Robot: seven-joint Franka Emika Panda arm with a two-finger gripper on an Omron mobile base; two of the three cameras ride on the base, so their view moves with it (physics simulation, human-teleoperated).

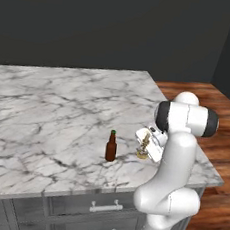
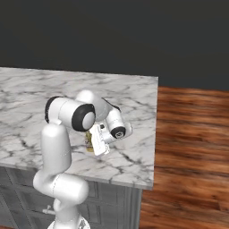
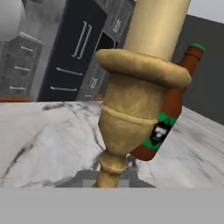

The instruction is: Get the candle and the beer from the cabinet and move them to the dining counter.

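On the dining counter (image 1: 48,100), beer (image 1: 111,147) upright, gripper (image 1: 146,146) clamping candle (image 1: 144,146) (tilted).

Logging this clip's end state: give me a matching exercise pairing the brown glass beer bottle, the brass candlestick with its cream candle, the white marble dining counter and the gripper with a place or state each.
Things:
1. brown glass beer bottle with green cap
2. golden brass candlestick holding a cream candle
3. broad white grey-veined marble dining counter
4. gripper

States:
A. carries the bottle, over grey drawers
B. shut on the candlestick
C. stands upright and free on the marble
D. held at the counter's near edge, beside the bottle

Pairs: 1-C, 2-D, 3-A, 4-B
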